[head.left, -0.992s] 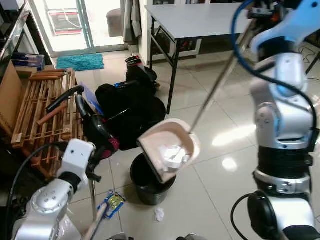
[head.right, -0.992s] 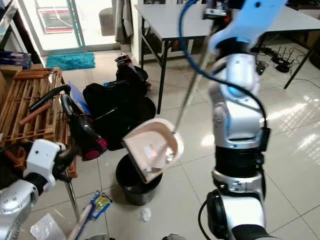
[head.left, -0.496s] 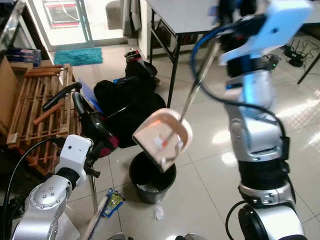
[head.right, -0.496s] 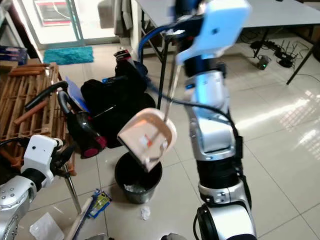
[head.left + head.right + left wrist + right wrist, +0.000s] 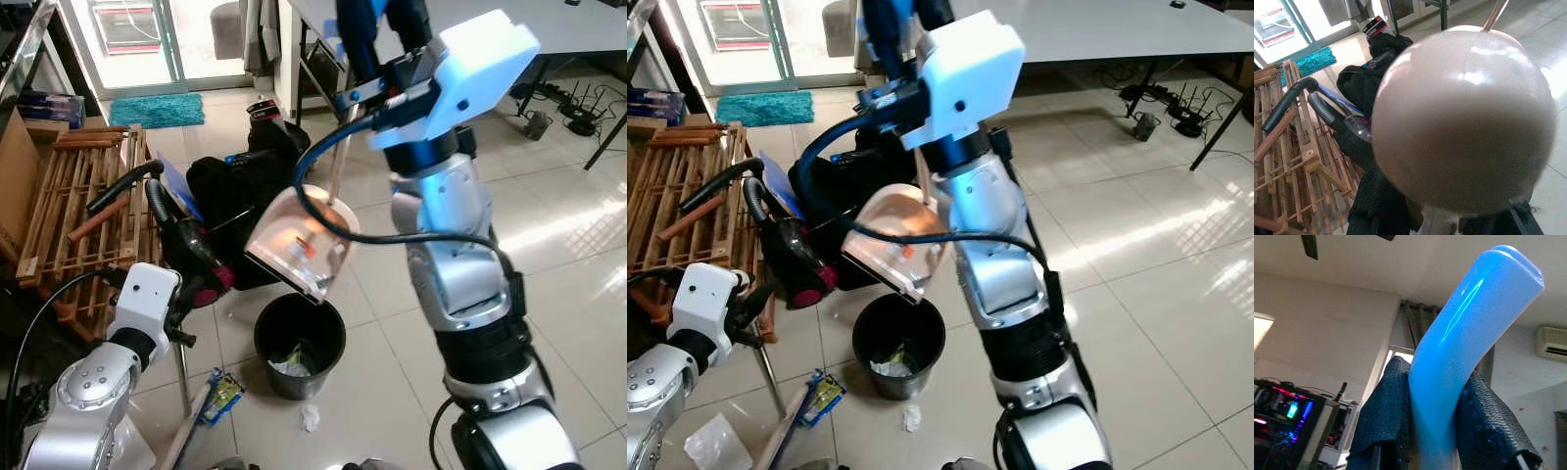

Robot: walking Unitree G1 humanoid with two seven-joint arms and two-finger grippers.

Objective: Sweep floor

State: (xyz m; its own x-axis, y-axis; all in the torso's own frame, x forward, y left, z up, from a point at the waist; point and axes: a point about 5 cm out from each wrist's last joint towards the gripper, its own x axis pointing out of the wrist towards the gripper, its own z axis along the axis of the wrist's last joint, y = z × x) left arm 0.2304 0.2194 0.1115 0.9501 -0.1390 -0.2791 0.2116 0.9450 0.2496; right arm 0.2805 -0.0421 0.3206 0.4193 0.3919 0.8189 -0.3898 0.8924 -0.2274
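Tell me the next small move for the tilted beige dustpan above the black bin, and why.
Probably hold the tilt and give the beige plastic dustpan a slight shake. Its mouth points down over the round black trash bin, where white scraps already lie, and the pan now looks empty; a shake would just make sure. The right gripper is clamped on the blue handle, so it has the hold to do this.

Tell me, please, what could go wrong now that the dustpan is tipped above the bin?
1. The dustpan hangs tilted above the black bin, toward its rear rim; any remaining debris might fall behind it.
2. A white scrap and a blue packet lie on the floor beside the bin and could be missed.
3. The right gripper clamps only the blue handle end, so the long pole could swing into the vacuum cleaner.
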